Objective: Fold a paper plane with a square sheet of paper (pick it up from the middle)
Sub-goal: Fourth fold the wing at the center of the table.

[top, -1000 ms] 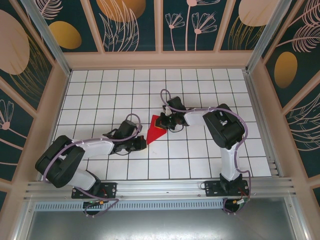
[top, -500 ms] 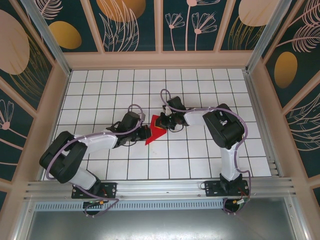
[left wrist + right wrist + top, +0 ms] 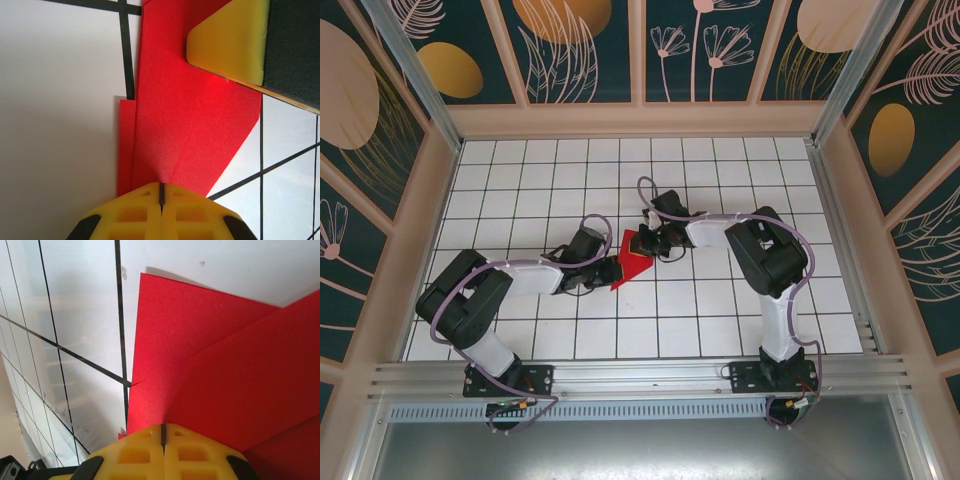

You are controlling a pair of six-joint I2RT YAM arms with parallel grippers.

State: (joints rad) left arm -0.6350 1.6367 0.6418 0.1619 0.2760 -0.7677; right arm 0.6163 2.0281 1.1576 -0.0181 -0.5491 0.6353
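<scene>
2 clenched grippers are touching the folded bright red matte paper sheet [image 3: 633, 258]: left gripper [image 3: 617, 268] at its left edge, right gripper [image 3: 643, 241] at its far side.

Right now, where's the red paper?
Top view: the red paper lies at the centre of the table, between the left gripper on its left and the right gripper just beyond.
</scene>
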